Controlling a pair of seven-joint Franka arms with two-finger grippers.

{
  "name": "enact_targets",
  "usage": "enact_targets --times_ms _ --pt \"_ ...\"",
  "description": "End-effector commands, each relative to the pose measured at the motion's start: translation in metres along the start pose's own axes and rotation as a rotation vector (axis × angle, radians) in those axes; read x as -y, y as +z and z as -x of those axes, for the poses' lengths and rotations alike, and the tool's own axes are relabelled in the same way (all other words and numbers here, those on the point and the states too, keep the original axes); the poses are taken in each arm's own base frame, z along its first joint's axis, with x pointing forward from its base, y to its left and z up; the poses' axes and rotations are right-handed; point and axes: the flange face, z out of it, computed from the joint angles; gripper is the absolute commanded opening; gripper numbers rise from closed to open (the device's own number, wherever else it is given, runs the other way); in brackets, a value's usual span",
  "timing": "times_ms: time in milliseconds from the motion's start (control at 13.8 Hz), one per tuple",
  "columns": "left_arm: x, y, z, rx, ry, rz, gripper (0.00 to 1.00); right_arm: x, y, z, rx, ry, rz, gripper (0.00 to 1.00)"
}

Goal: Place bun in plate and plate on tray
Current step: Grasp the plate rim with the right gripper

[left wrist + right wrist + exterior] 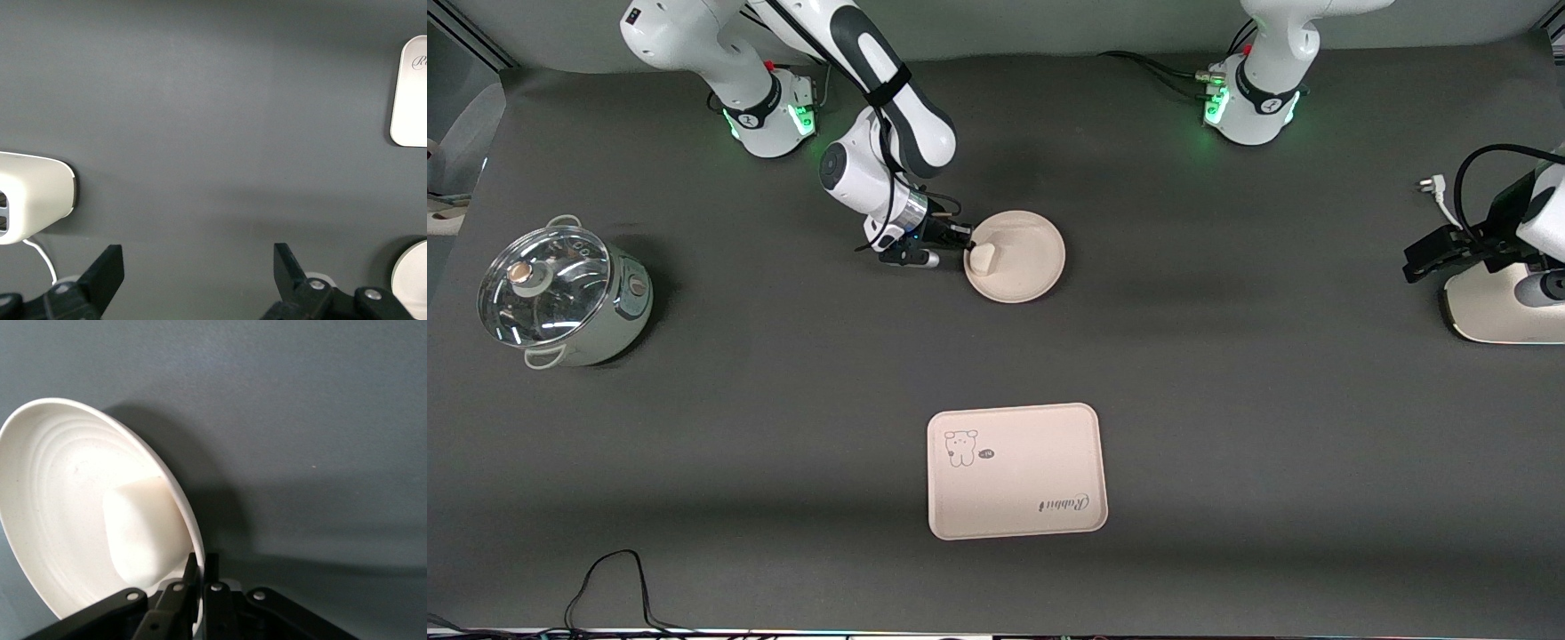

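1 bun (982, 258) in 1 plate (1016, 256); 1 tray (1016, 471). Right gripper (966, 250) fingers pinch plate rim; left gripper (199, 270) fingers wide, empty.

The bun (983, 258) is off-white and the round plate (1032, 267) plain cream-beige. The tray (1040, 444) is the same cream-beige (with a small dark-lined cartoon animal and cursive lettering), on a dark grey table (1227, 400).

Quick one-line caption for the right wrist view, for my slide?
Right gripper, jaws shut on the rim of the plate, with the bun already lying in it.
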Motion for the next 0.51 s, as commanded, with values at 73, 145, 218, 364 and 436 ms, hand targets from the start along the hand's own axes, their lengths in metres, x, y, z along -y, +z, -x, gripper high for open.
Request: enact_targets --times_ms 73,145,218,364,436 --pt "-0.001 -0.013 0.005 -0.02 0.011 0.018 1.0 0.014 -0.028 -0.016 0.017 -0.019 -0.026 0.0" --pt "-0.001 -0.025 0.005 -0.041 0.005 0.022 1.0 0.019 -0.038 -0.024 0.031 -0.028 -0.018 0.0" --pt "-0.001 -0.04 0.005 -0.067 -0.008 0.025 1.0 0.024 -0.048 -0.03 0.054 -0.03 -0.001 0.0" --pt "-0.005 -0.052 0.01 -0.049 -0.009 0.063 1.0 0.036 -0.085 -0.056 0.111 -0.065 0.093 0.0" --pt "-0.005 -0.05 0.01 -0.042 -0.005 0.073 1.0 0.047 -0.108 -0.072 0.132 -0.084 0.121 0.0"
